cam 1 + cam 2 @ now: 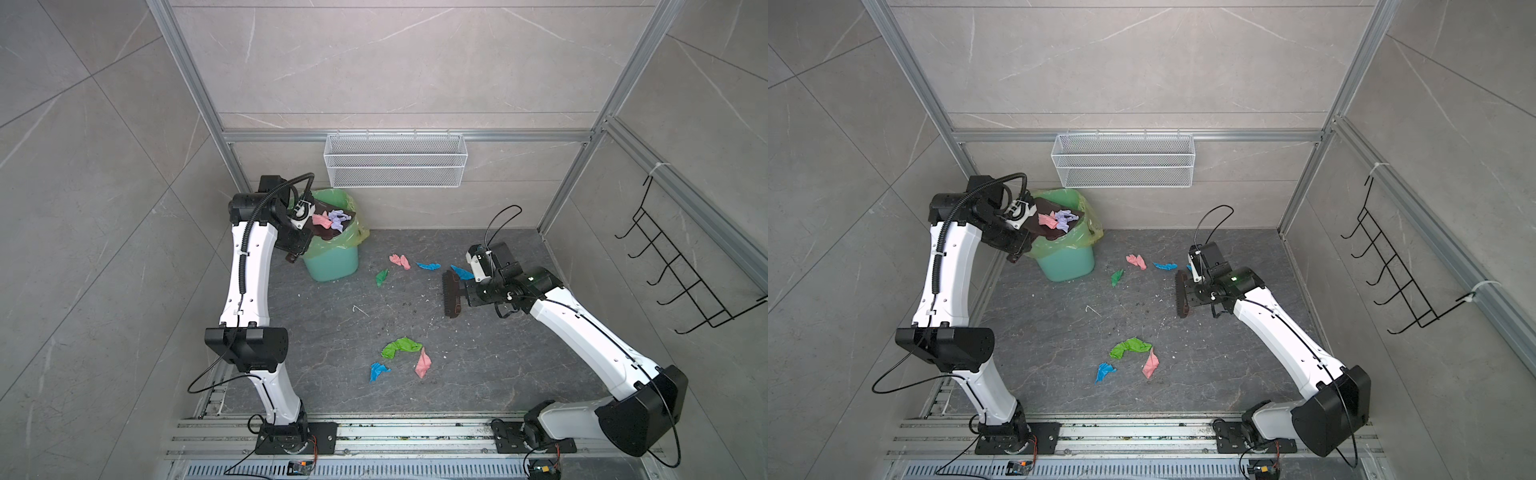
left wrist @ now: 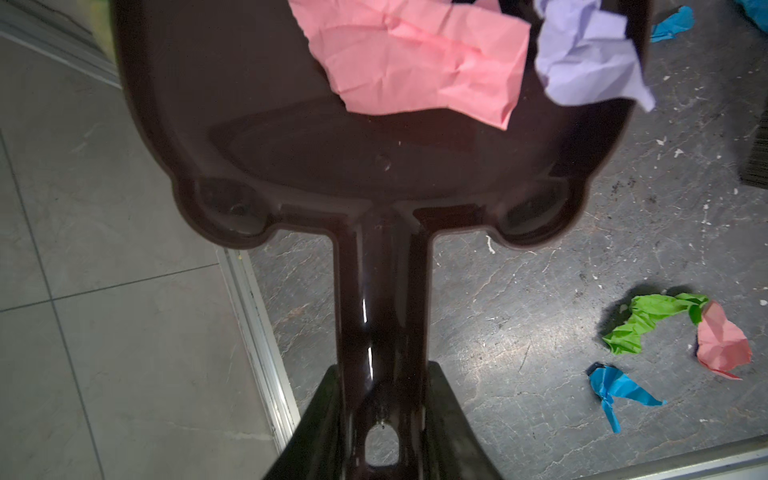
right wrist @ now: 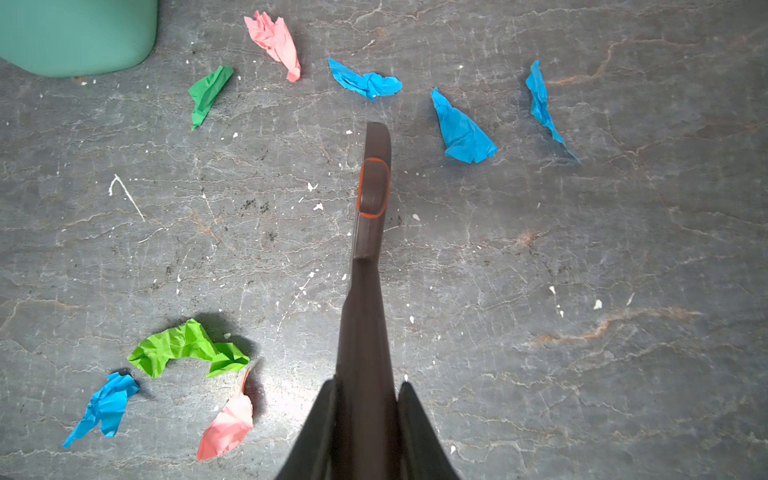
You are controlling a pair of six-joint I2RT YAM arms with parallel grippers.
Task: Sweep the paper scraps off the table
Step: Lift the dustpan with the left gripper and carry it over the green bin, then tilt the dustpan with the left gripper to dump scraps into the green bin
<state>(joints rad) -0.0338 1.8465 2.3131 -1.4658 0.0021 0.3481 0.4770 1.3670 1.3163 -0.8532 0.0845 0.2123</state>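
Observation:
My left gripper (image 2: 382,374) is shut on the handle of a dark brown dustpan (image 2: 332,158), held raised over a green bin (image 1: 332,266) at the back left. A pink scrap (image 1: 321,219) and a lilac scrap (image 1: 337,218) lie in the pan. My right gripper (image 3: 365,386) is shut on the handle of a dark brush (image 1: 451,295), low over the table (image 1: 478,374) at the right. Loose paper scraps lie on the table: pink (image 1: 400,261), blue (image 1: 428,266), blue (image 1: 461,272) and green (image 1: 381,277) near the brush, and green (image 1: 401,347), pink (image 1: 423,363) and blue (image 1: 378,370) nearer the front.
The bin has a yellow-green liner (image 1: 359,232). A white wire basket (image 1: 395,160) hangs on the back wall and a black wire rack (image 1: 685,266) on the right wall. Aluminium rails (image 1: 395,436) run along the front edge. Tiny white crumbs dot the table.

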